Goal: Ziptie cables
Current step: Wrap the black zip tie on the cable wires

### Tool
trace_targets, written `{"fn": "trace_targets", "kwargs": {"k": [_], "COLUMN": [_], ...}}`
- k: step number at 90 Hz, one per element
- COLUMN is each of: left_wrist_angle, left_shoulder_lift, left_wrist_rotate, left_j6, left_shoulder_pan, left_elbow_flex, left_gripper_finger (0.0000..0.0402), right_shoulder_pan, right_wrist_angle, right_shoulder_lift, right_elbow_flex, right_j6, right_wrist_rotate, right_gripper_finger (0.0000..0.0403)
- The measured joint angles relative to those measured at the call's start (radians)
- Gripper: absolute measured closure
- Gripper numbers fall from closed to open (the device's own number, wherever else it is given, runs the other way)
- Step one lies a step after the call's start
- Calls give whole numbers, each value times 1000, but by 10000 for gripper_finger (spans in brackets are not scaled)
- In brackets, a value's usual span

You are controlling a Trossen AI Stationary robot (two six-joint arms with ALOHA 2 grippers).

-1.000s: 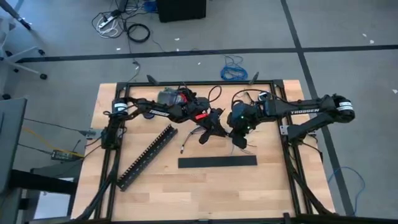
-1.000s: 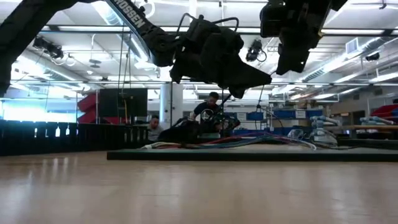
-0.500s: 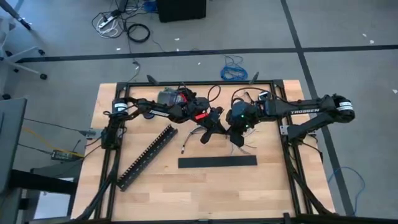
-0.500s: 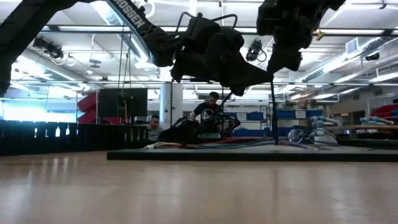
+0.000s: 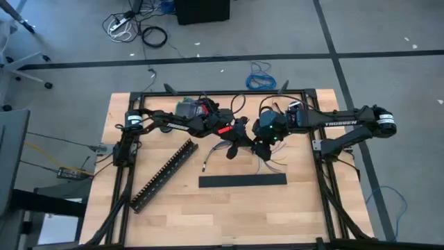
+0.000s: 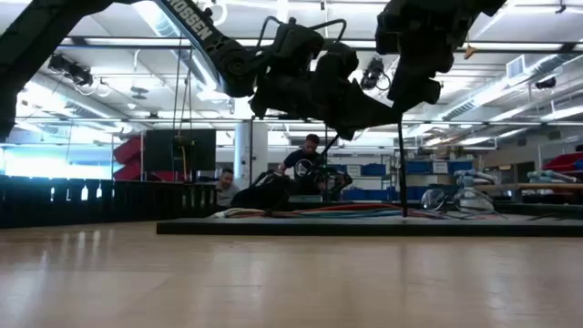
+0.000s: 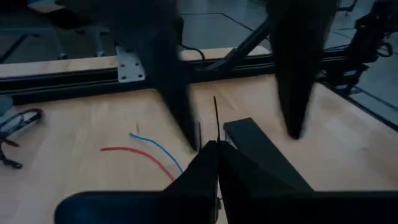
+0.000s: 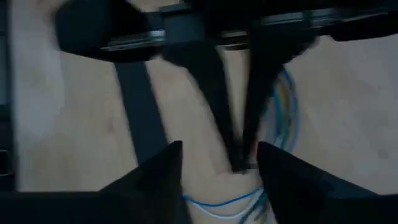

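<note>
My left gripper (image 6: 393, 111) hangs above the table's middle, shut on a thin black ziptie (image 6: 401, 164). The ziptie hangs straight down to the cables (image 6: 346, 210), a loose bundle of blue, green and white wires lying on the table (image 5: 276, 164). Whether its lower end touches them, I cannot tell. My right gripper (image 8: 219, 146) stands open just above and beside the left fingertips (image 8: 239, 158), its fingers on either side of them and touching nothing. In the left wrist view, loose red and blue wires (image 7: 146, 152) lie on the wood. My left gripper pinches the ziptie near its upper end (image 7: 215, 134) between the tips of its two fingers. The fingers come roughly level from the table's left and lie across the strip. The strip hangs upright below them, and a short end (image 7: 215, 112) sticks out past the tips.
A wide flat black bar (image 5: 243, 180) lies on the table toward its near edge from both grippers. A long slotted black duct (image 5: 163, 175) lies slanted at the near left. A black frame rail (image 7: 74, 87) runs around the table. People sit in the room beyond (image 6: 305, 164).
My right gripper has opened and risen a little, drawing toward the far edge, away from the ziptie. The ziptie now hangs straight down from my left gripper, which has stayed shut and nearly still.
</note>
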Motion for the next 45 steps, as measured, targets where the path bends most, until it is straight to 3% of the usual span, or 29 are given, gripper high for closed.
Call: {"fn": "trace_targets", "kwargs": {"k": [18,45], "left_wrist_angle": [-4,-6], "left_shoulder_lift": [0,0], "left_wrist_rotate": [-5,-8], "left_j6": [0,0], "left_shoulder_pan": [1,1], "left_elbow_flex": [0,0], "left_gripper_finger": [401,401], "right_shoulder_pan": [1,0], "right_wrist_angle": [0,-4], "right_shoulder_lift": [-2,-2], "right_elbow_flex": [0,0], "right_j6": [-58,-78], "right_wrist_rotate": [90,77], "right_gripper_finger": [203,322]}}
